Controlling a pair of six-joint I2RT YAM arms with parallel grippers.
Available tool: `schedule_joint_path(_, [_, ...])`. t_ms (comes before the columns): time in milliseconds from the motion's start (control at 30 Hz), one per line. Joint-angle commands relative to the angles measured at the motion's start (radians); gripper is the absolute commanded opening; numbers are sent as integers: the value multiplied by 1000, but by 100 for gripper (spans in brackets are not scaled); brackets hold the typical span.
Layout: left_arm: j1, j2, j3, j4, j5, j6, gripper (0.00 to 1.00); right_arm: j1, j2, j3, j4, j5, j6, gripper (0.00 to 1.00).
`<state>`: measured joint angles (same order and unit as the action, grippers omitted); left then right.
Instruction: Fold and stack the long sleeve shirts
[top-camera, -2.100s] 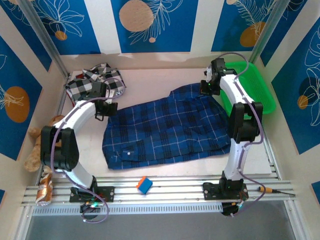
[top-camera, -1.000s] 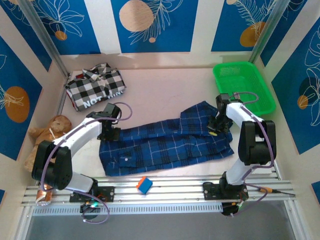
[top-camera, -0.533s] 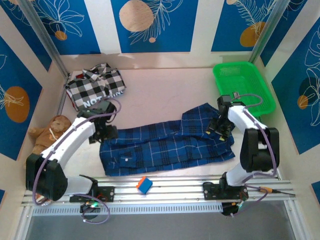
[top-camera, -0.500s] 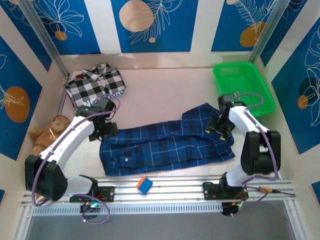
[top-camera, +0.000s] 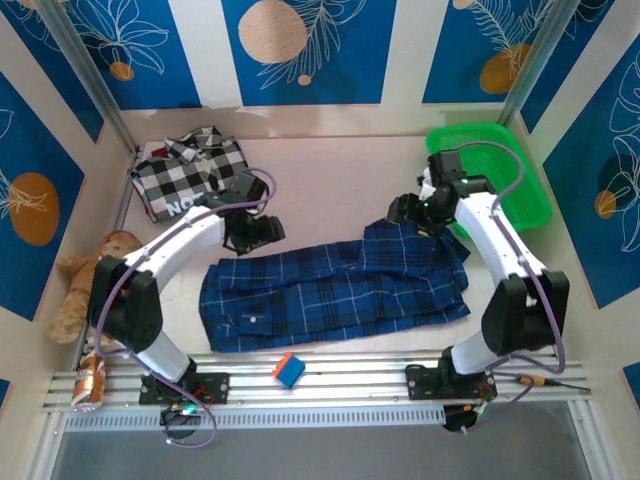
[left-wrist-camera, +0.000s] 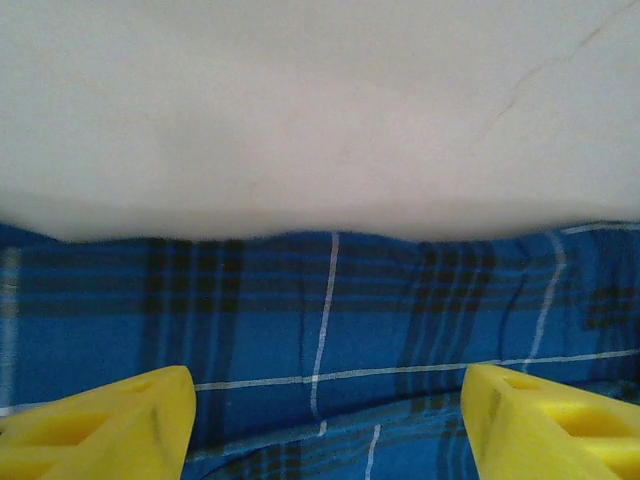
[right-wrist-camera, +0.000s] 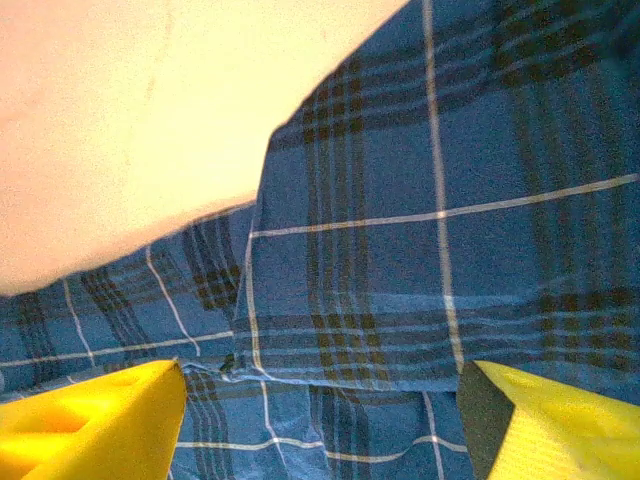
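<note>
The dark blue plaid shirt (top-camera: 330, 288) lies folded into a long strip across the near half of the table. The black-and-white checked shirt (top-camera: 190, 175) sits crumpled at the back left. My left gripper (top-camera: 264, 230) hovers open over the strip's far edge on the left. In the left wrist view its yellow fingers (left-wrist-camera: 100, 425) stand wide apart over blue plaid (left-wrist-camera: 320, 320), with nothing between them. My right gripper (top-camera: 402, 209) hangs open over the raised flap at the strip's far right. Its fingers (right-wrist-camera: 560, 425) straddle folded plaid layers (right-wrist-camera: 400, 250) without touching them.
A green plastic basket (top-camera: 520, 205) stands at the back right, close behind the right arm. A brown teddy bear (top-camera: 85, 275) lies by the left wall. A small blue and orange block (top-camera: 289, 370) rests on the metal rails at the near edge.
Both grippers have opened and let go of the blue plaid shirt. They lifted and moved toward the back, the left one rightward, the right one leftward. The shirt stays folded.
</note>
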<state>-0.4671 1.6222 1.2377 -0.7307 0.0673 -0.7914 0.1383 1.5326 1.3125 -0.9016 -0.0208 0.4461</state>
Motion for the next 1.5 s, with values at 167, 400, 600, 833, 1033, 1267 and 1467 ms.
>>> schedule_joint_path(167, [12,70,-157,104,-55,-141,68,37,187,-81,103,-70,99,68])
schedule_joint_path(400, [69,110,-212,124,-125,-81,67,87,336,-61,115,-104,158,67])
schedule_joint_path(600, [182,133,-206,117,-167,57,68,142,424,0,126,-178,169,67])
schedule_joint_path(833, [279,212,-96,126,-150,202,69,141,490,134,92,-253,186,67])
schedule_joint_path(1033, [268,188,21,154,-76,226,70,88,408,306,-27,-245,126,69])
schedule_joint_path(1267, [151,122,165,194,-4,237,76,-31,422,476,-172,-63,-23,70])
schedule_joint_path(1467, [8,146,220,271,84,201,78,-78,476,492,-156,39,-144,63])
